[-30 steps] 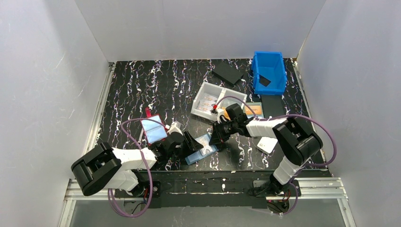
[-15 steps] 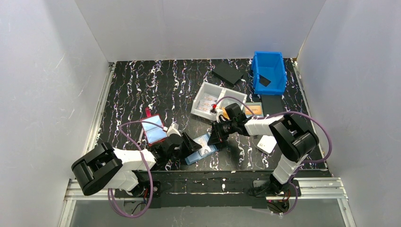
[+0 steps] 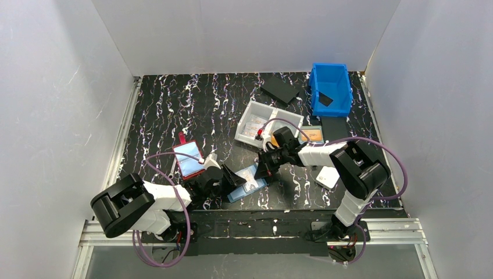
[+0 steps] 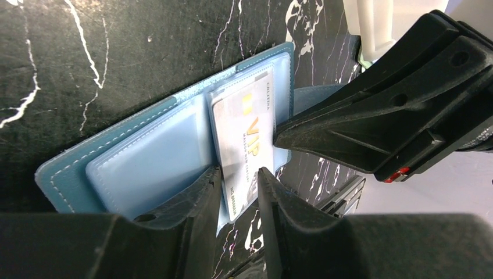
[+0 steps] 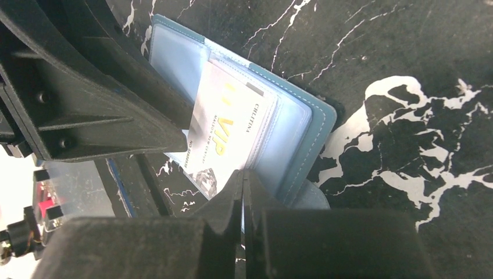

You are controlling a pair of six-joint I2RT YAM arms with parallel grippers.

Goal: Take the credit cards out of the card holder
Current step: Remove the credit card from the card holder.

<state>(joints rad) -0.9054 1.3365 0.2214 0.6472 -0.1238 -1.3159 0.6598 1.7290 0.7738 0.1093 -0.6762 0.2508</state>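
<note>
The light-blue card holder (image 3: 247, 183) lies open on the table between both arms. A pale credit card (image 4: 247, 133) printed "VIP" lies in its clear pocket (image 5: 224, 133). My left gripper (image 4: 239, 177) is over the card's end. Its jaws stand a narrow gap apart, and the card shows between them. My right gripper (image 5: 243, 174) is shut on the near edge of the card holder (image 5: 290, 151); a thin blue sliver shows between its fingertips. In the top view the left gripper (image 3: 232, 174) and right gripper (image 3: 263, 170) meet over the holder.
A red-edged holder with a pale blue face (image 3: 189, 158) lies left of the left gripper. Behind the right arm stands a clear tray (image 3: 267, 123) holding cards, with a teal holder and orange card (image 3: 312, 135) beside it. A blue bin (image 3: 331, 88) is far right, a white item (image 3: 328, 177) near right.
The right jaws have closed onto the card holder's edge. The left jaws have narrowed around the card's end. Both wrists shifted slightly.
</note>
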